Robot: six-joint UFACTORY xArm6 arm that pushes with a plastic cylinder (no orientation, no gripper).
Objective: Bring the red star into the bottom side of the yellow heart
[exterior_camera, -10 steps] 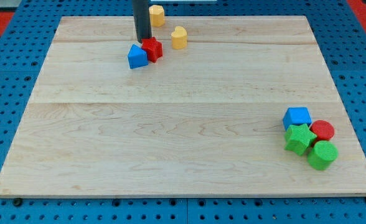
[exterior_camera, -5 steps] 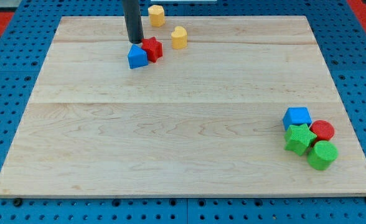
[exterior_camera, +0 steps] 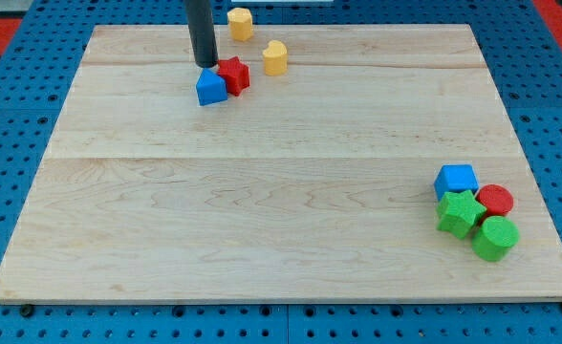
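The red star (exterior_camera: pixel 233 75) lies near the view's top, touching a blue block (exterior_camera: pixel 210 87) on its left. The yellow heart (exterior_camera: pixel 275 57) sits to the right of the star and a little higher, with a small gap between them. My tip (exterior_camera: pixel 205 65) rests just above the blue block and to the upper left of the red star, close to both.
A yellow hexagon-like block (exterior_camera: pixel 240 22) sits near the top edge of the wooden board (exterior_camera: pixel 281 191). At the view's lower right a blue cube (exterior_camera: pixel 456 181), a red round block (exterior_camera: pixel 496 201), a green star (exterior_camera: pixel 460 212) and a green cylinder (exterior_camera: pixel 495 238) cluster together.
My tip has moved left, from above the red star to above the blue block. The blocks have not moved.
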